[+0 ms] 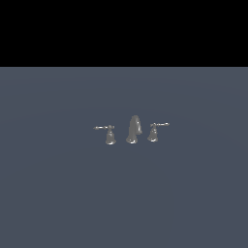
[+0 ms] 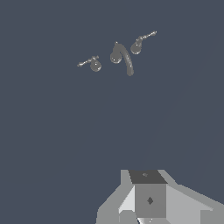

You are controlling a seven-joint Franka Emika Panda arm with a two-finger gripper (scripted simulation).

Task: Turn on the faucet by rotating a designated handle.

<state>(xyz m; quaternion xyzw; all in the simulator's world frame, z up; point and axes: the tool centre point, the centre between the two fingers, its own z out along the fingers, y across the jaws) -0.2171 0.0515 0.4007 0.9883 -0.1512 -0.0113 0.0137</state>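
Flat slate-blue floor (image 1: 124, 203), plain and even, solid black backdrop (image 1: 124, 31) above, soft uniform light

grey faucet (image 1: 133, 130), handle (image 1: 108, 134) lever level

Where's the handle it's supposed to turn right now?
In the exterior view, the handle stands on the exterior view's left of the curved spout, apart from it, its thin lever pointing away; the twin handle stands on the spout's other side.

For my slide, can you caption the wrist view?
The hand hangs far from the faucet, its handle untouched.
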